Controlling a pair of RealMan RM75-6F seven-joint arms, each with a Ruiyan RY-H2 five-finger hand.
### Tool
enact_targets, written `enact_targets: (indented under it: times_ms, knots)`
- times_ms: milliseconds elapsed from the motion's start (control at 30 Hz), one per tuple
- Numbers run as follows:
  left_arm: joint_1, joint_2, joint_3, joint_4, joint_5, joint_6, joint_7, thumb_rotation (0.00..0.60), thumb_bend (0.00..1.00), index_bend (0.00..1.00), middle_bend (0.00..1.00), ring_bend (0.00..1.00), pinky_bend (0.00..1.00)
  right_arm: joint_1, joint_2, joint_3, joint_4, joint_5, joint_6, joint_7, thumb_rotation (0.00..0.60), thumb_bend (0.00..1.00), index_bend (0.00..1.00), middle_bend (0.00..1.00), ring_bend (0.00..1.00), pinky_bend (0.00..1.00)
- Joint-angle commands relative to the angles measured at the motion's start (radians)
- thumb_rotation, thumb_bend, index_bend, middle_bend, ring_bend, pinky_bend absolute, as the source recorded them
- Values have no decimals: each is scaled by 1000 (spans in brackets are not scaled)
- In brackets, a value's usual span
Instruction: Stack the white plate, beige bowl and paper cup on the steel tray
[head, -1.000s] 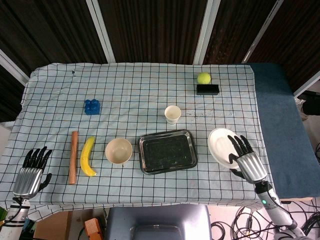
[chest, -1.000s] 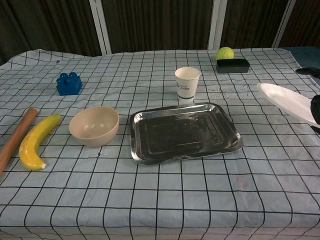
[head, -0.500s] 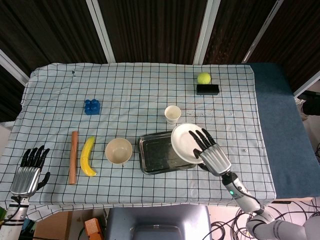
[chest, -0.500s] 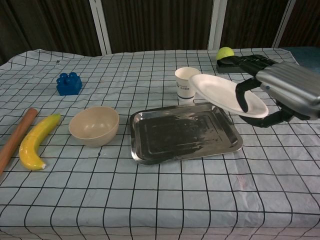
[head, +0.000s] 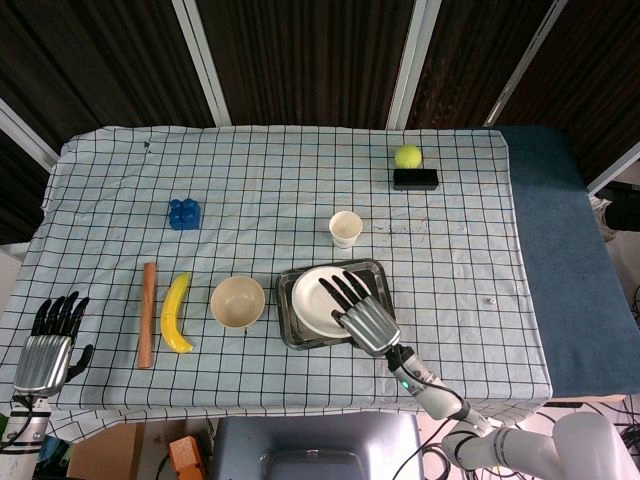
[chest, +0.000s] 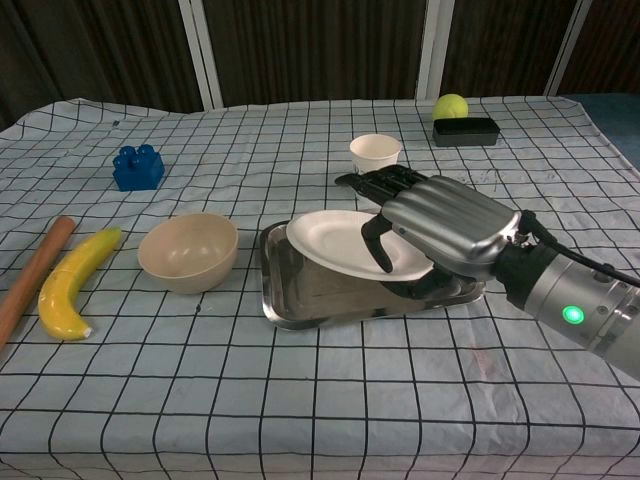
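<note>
- My right hand (chest: 435, 225) grips the plate (chest: 340, 240) by its right rim, thumb over the top, and holds it tilted just above the tray (chest: 300, 300), near the table's (head: 260, 190) front edge.
- The bowl (head: 238, 302) sits just left of the tray, apart from it; the cup (head: 345, 229) stands upright just behind the tray's far edge.
- Left of the bowl lie a banana (head: 176, 313) and a wooden rod (head: 147, 314), side by side and pointing front to back.
- A blue block (head: 183, 213) sits toward the left rear; a tennis ball (head: 407, 156) rests just behind a black box (head: 415, 179) near the right rear corner.
- My left hand (head: 45, 348) is over the table's front left corner, fingers straight and apart, holding nothing; only the head view shows it.
- From the chest view, my right hand covers the tray's right half and the cup's lower part.
- I cannot tell whether the plate's underside touches the tray.
</note>
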Motion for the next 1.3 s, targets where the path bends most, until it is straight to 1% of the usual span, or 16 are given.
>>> enact_targets:
  times_ms: [33,100,233,267,300,333,400,467,600,867,1033,1167,1300]
  knots:
    - [-1,0,0,0,1,-1,-3,600,382,0,0,0,0,6,-10,-3,9,11,-15,-9,600,354,561,3,0,0]
    - [-2,0,0,-1,2,-1,-3,600,382,0,0,0,0,9,-15,-4,15,17,-23,-18,600,354,509,5,0,0]
    - [-3,2,0,-4,3,-1,-2,600,383,0,0,0,0,11,-14,-4,14,32,-33,-39,600,354,340,0,0,0]
    - [-3,3,-1,-4,3,-2,-2,600,384,0,0,0,0,11,-12,-4,13,32,-32,-40,600,353,312,0,0,0]
    - [-4,4,-1,-4,2,-4,-1,600,384,0,0,0,0,12,-9,-4,10,32,-29,-39,600,340,270,0,0,0]
    - [-4,5,0,-3,3,-5,-1,600,384,0,0,0,0,12,-7,-5,7,31,-25,-38,600,323,249,0,0,0]
    - [-6,5,-1,-2,4,-7,-2,600,384,0,0,0,0,11,-3,-4,4,30,-17,-43,600,244,197,0,0,0]
    - [-8,5,0,-3,4,-10,-3,600,384,0,0,0,0,11,1,-2,0,35,-17,-52,600,190,165,0,0,0]
    - [-11,4,1,-3,4,-16,-2,600,382,0,0,0,0,15,15,0,-17,51,-36,-79,600,145,122,0,0,0]
    - [-14,5,0,-4,3,-23,-5,600,383,0,0,0,0,29,38,-4,-53,59,-56,-124,600,95,95,0,0,0]
    - [-14,7,3,-6,5,-26,-13,600,382,0,0,0,0,42,54,4,-85,81,-86,-164,600,8,60,0,0,0]
    - [-15,8,5,-9,4,-33,-22,600,385,0,0,0,0,53,69,7,-115,103,-117,-227,600,0,26,0,0,0]
    - [-15,8,5,-9,4,-33,-25,600,385,0,0,0,0,49,71,25,-136,138,-113,-278,600,0,7,0,0,0]
